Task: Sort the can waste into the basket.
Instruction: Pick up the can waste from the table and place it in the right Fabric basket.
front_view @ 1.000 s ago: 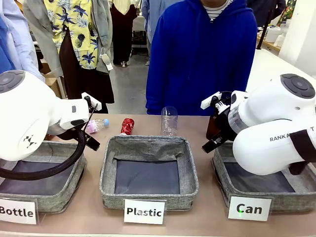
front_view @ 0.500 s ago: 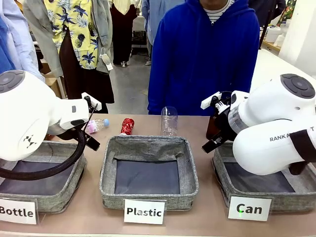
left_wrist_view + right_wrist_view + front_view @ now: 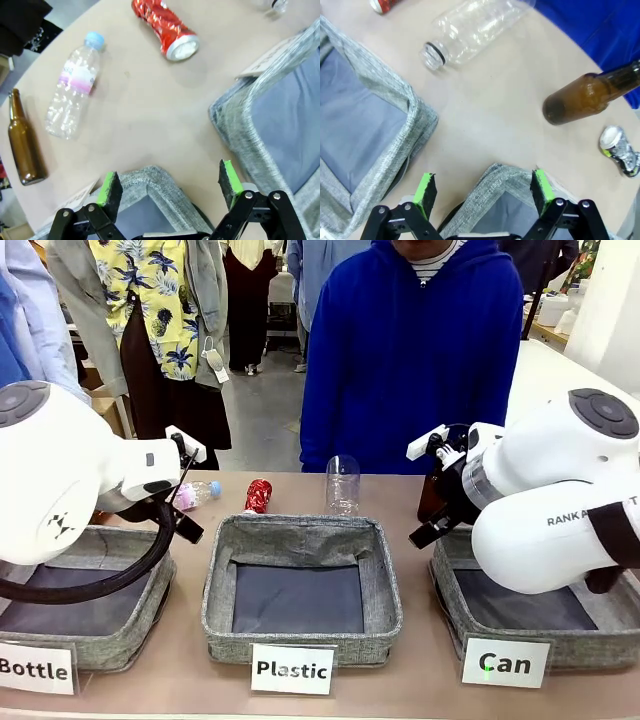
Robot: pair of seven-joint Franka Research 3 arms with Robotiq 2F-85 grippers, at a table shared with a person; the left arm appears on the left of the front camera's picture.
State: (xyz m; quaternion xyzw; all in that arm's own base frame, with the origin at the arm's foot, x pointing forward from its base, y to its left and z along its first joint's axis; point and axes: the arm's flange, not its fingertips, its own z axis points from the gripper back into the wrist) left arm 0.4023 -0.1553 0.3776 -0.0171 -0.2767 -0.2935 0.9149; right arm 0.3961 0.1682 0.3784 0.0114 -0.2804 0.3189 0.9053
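Note:
A crushed shiny red can (image 3: 258, 495) lies on the table behind the middle basket; the left wrist view has the red can (image 3: 165, 27) at the top. A crushed silver can (image 3: 620, 150) with dark print lies at the right edge of the right wrist view. The "Can" basket (image 3: 452, 615) sits front right, under my right arm. My left gripper (image 3: 170, 186) hangs open over a basket corner, empty. My right gripper (image 3: 481, 189) is open too, above the rim of the Can basket (image 3: 490, 187), with nothing between its fingers.
The "Plastic" basket (image 3: 300, 525) is in the middle and the "Bottle" basket (image 3: 130, 625) at the left. A clear plastic bottle (image 3: 343, 483), a small labelled plastic bottle (image 3: 72, 85) and brown glass bottles (image 3: 592, 97) (image 3: 22, 140) stand or lie on the far table. A person in blue (image 3: 410, 350) stands across.

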